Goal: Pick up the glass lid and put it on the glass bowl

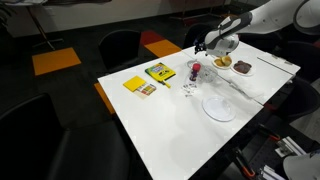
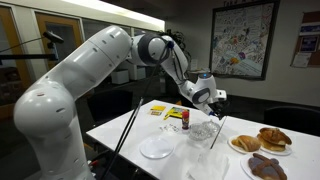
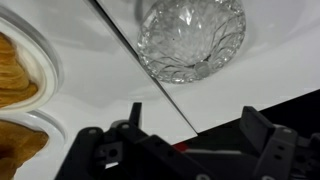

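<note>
The glass bowl [image 3: 190, 35] is a small clear cut-glass vessel standing on the white table beside a table seam, at the top of the wrist view. It also shows in an exterior view [image 2: 205, 130]. My gripper [image 3: 195, 118] is open and empty, and hovers above the table just short of the bowl. It shows in both exterior views [image 1: 205, 45] [image 2: 208, 97]. A large flat pale round disc [image 1: 219, 107] [image 2: 157, 148] lies on the table near the bowl, apart from the gripper. I cannot make out a separate glass lid.
Plates of pastries [image 2: 262, 142] [image 3: 15, 75] stand close to the bowl. A red bottle [image 2: 185, 118] [image 1: 196, 68] stands behind it. Two yellow items [image 1: 134, 86] [image 1: 157, 71] lie at the table's far side. Dark chairs surround the white table [image 1: 160, 125].
</note>
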`<state>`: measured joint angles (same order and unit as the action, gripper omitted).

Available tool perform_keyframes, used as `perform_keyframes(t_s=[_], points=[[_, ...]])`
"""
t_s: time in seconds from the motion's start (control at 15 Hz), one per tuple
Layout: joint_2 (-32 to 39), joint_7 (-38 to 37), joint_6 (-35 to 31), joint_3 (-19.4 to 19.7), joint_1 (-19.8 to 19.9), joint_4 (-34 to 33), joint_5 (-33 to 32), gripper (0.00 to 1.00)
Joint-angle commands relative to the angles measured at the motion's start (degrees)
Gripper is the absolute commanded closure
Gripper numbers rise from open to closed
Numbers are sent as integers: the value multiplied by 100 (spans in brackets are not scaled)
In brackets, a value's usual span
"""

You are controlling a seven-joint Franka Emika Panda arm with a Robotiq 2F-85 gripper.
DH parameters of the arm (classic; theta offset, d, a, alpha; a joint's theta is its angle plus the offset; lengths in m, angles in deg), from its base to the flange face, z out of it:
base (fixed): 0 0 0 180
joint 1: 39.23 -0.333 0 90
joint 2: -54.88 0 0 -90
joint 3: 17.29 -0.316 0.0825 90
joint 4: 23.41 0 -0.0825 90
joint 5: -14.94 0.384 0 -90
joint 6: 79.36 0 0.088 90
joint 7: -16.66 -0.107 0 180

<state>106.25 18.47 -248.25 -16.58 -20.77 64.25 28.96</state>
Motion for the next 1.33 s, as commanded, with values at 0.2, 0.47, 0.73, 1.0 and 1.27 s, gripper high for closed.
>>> perform_keyframes(t_s=[0.2, 0.47, 0.73, 1.0, 1.27], points=[[-8, -133, 163, -239, -92, -15, -104, 0], [111, -502, 458, 274, -443, -157, -211, 0], [312, -760, 675, 559, -600, -351, -339, 0], [600, -865, 643, 660, -660, -674, -436, 0], [848, -956, 780, 739, -701, -1001, -497, 25]])
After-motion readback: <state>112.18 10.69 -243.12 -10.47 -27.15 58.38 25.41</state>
